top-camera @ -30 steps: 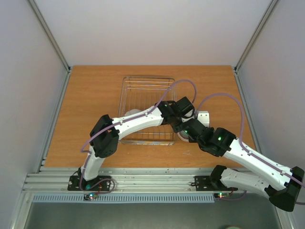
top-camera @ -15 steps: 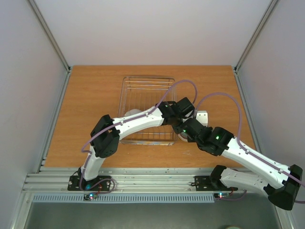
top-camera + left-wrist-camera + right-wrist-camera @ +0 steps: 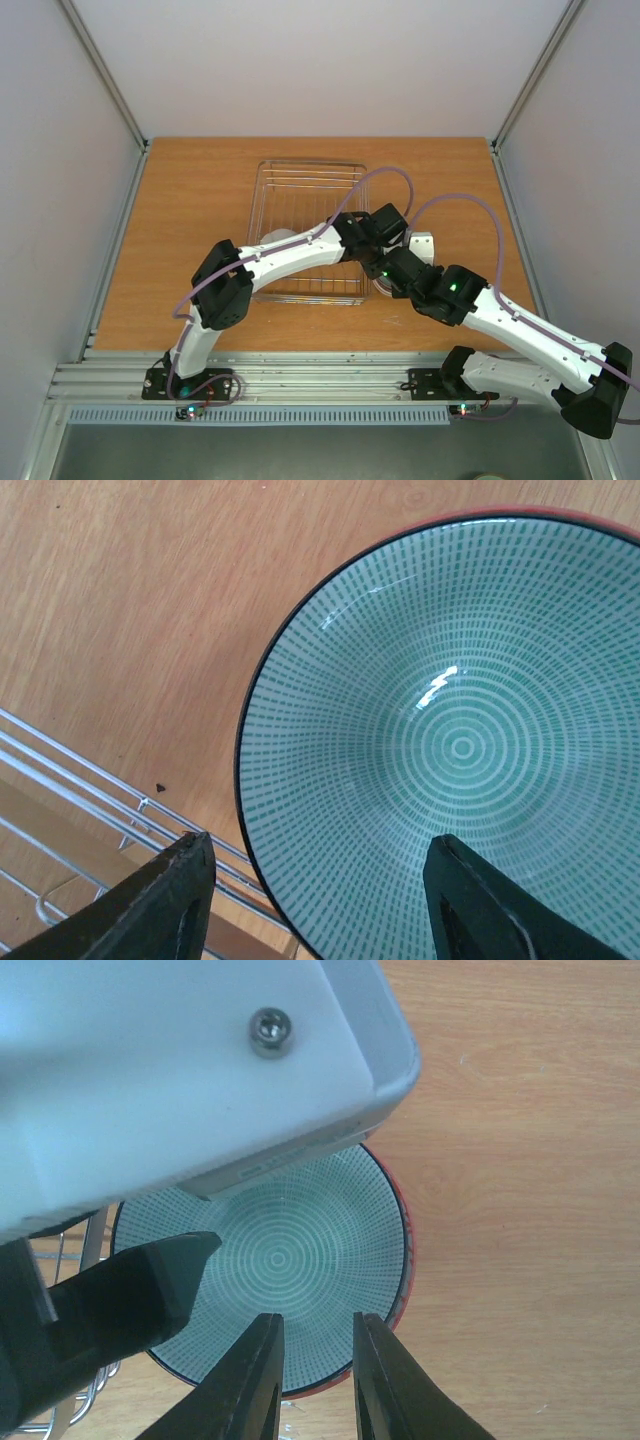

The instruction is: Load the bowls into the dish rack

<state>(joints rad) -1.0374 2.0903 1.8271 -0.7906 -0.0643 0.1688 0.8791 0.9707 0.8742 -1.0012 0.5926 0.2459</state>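
Pale walls (image 3: pixel 320 60) enclose a wooden table (image 3: pixel 190 220). The dish rack (image 3: pixel 300 185) stands mid-table, with a green-patterned bowl (image 3: pixel 460 745) on the wood just beside its right side. The left gripper (image 3: pixel 318 845) hovers above the bowl's rim, jaws wide apart. The right gripper (image 3: pixel 318 1320) is nearly closed above the bowl, holding nothing.

Orange-brown wood-grain table (image 3: pixel 200 200), matte top. Plain white back wall (image 3: pixel 320 60). Pale grey left panel (image 3: pixel 50 250), same for right panel (image 3: pixel 595 220). Slim aluminium posts (image 3: pixel 105 75) rise from table's far corners. Ribbed aluminium rail (image 3: pixel 320 372) along near edge, dark grey surface (image 3: pixel 300 450) past it. Light soft, even.
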